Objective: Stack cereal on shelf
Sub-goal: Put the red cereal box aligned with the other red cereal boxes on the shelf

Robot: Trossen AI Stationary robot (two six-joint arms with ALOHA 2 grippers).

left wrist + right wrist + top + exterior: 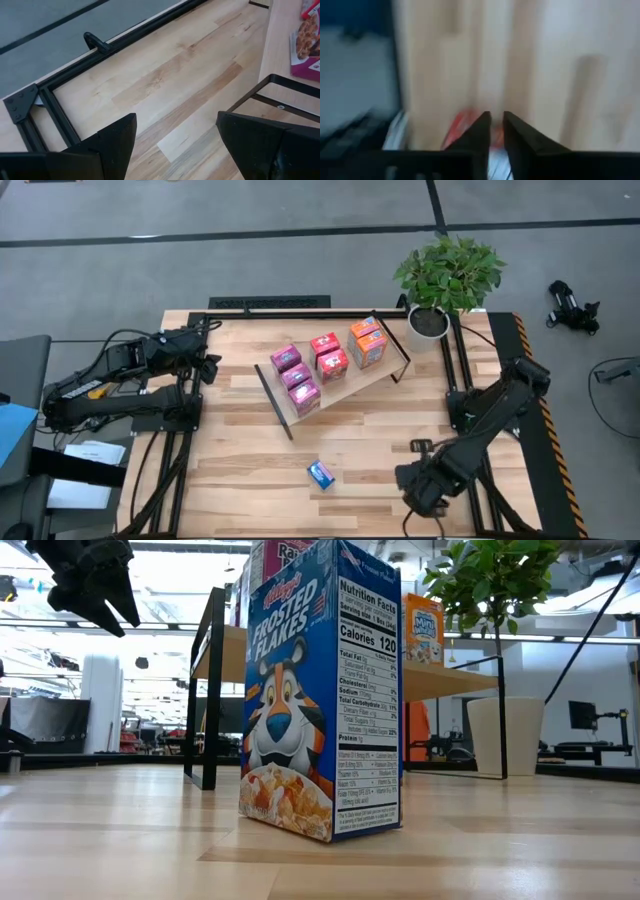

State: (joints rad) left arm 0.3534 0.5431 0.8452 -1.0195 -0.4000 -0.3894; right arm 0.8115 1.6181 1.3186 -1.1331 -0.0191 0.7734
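Cereal is sitting seven boxes deep on the shelf (392, 368) already — pink ones (297, 376) at the near-left end, red (328, 357) in the middle, orange (367, 342) toward the plant (447, 272) — which is probably why the blue box (321, 474) is standing alone on the table, waiting. It is standing upright on its short end, long axis vertical, well apart from the shelf. Right gripper (418, 488) is moving well to the right of it, fingers barely parted, gripping nothing. Left gripper (208, 366) is waiting wide open, empty, near the shelf's left end.
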